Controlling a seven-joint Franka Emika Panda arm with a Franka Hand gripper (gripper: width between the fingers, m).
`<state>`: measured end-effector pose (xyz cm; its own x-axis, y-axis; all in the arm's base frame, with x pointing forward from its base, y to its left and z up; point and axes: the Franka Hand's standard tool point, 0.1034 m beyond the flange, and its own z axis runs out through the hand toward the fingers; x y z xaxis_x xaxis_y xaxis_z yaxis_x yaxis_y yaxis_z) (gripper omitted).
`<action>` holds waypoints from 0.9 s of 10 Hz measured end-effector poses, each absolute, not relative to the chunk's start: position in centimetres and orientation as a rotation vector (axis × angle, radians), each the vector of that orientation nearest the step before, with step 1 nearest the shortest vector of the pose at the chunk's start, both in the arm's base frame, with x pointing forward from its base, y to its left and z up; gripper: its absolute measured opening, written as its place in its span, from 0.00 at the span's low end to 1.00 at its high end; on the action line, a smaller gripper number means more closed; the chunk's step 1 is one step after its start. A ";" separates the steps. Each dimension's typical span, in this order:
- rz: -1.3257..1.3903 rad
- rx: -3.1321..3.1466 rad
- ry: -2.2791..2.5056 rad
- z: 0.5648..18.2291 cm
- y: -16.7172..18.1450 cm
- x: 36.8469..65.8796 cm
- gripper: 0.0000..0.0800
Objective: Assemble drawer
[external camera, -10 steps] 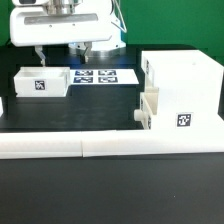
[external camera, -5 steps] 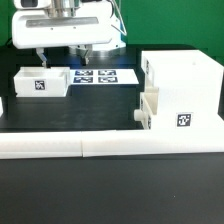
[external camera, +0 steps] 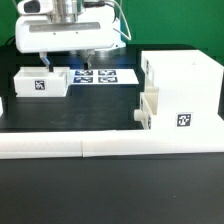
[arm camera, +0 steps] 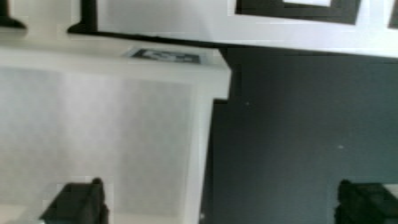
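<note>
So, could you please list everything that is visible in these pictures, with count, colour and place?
loose tray: one, white, tagged, on the exterior view's left, below the arm.
housing: one, white, tagged, on the exterior view's right.
second tray: one, white, knobbed, sticking out of the housing.
marker board: one, white with black tags, between the loose tray and the housing.
barrier wall: one, white, long, along the near side.
table: one, black, under everything.
arm: one, white, above the loose tray.
fingers: two, dark, wide apart, holding nothing.

Wide frontal exterior view; wrist view close above the shared tray (external camera: 42, 84) (arm camera: 107, 120).
</note>
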<state>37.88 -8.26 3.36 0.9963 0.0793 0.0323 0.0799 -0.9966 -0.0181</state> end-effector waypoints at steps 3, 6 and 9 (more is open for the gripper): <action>-0.070 -3.124 -0.142 1.2 -8.2 37.3 0.81; -0.073 -3.125 -0.151 0.5 -7.8 36.8 0.81; -0.081 -3.127 -0.154 0.5 -7.8 36.9 0.54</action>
